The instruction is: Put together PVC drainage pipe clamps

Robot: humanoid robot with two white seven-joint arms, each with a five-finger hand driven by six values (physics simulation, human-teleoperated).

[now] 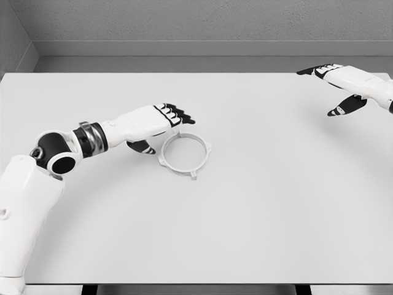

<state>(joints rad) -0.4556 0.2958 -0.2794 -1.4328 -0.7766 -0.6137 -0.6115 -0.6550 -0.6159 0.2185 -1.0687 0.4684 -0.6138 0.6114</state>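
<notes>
A white ring-shaped pipe clamp with small tabs on its rim lies flat on the white table, a little left of the middle. My left hand hovers at the ring's upper-left edge, fingers stretched out over the rim and thumb below, open and holding nothing. My right hand is far off at the table's back right, fingers spread and empty.
The table's far edge stops short of a grey wall at the back. The front edge runs along the bottom of the view. My left forearm lies across the left part of the table.
</notes>
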